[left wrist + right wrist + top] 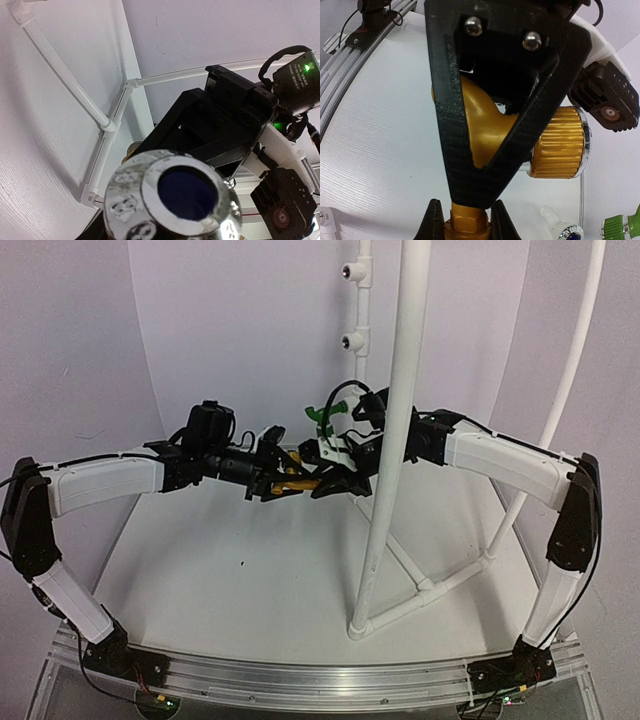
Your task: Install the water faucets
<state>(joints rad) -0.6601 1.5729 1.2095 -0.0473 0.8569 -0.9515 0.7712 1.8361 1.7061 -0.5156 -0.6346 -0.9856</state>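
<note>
looks like a mid-air handover at the centre of the top view; gold faucet (298, 480) held from both sides; right gripper (466, 222) clamped on its threaded end; left gripper (278, 480) pressed against the body, full clamp impossible to tell; green faucet (320, 418) just above; next probably calls for one firm hold, then aligning the thread with a white tee fitting (352, 340) at upper centre

The shiny brass-gold faucet (485, 125), with a curved body and a ribbed knob, is held level in mid-air, and the green faucet (322, 418) sits just above it.
</note>
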